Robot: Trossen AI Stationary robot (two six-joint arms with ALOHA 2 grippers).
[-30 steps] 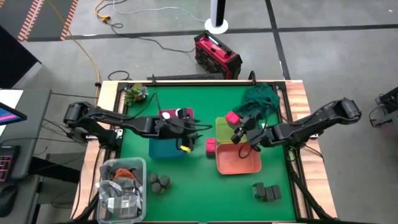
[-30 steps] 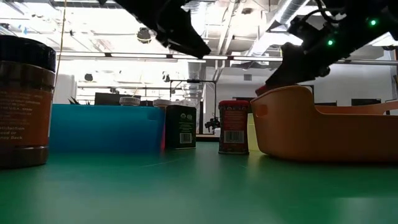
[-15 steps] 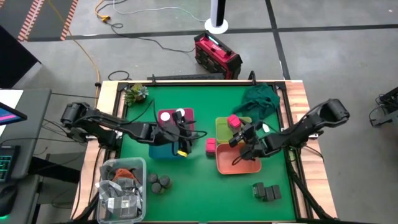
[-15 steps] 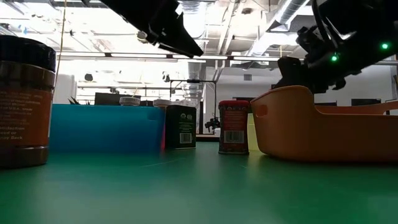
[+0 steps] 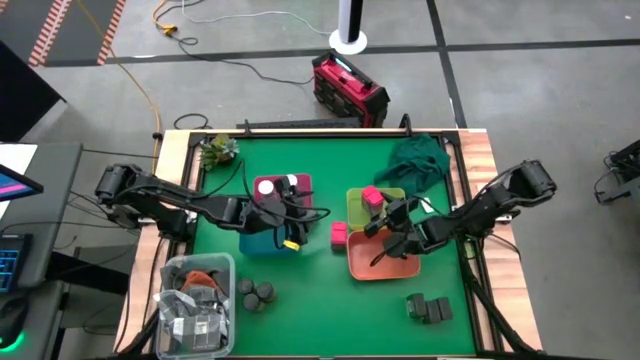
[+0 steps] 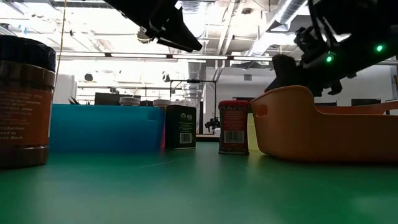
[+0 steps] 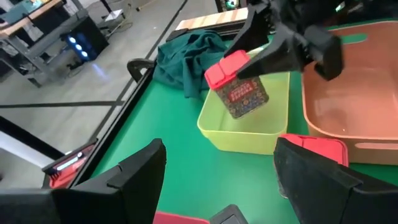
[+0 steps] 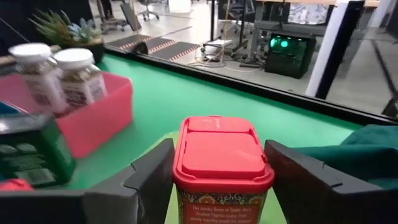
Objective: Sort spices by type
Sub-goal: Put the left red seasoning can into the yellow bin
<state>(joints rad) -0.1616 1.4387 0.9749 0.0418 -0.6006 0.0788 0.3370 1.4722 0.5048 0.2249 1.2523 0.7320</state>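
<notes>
Opening its fingers around a red-lidded spice jar (image 8: 222, 158), the right end effector (image 5: 385, 214) hangs over the green tray (image 5: 357, 205) — I'd guess so it can drop in without tipping. Second red-lidded spice jar (image 5: 339, 235) stands on the desk (image 5: 300, 300) just beside the salmon tray (image 5: 383, 262). Left end effector (image 5: 291, 212) waits over the blue tray (image 5: 262, 241), fingers spread apart with nothing in them. The high and right wrist views show the two white-capped jars (image 8: 59, 78) already in the pink tray (image 8: 106, 112) — the low view hides all but their caps.

Right pincer (image 8: 217, 180) opening; left pincer (image 7: 221, 180) spread wide
</notes>
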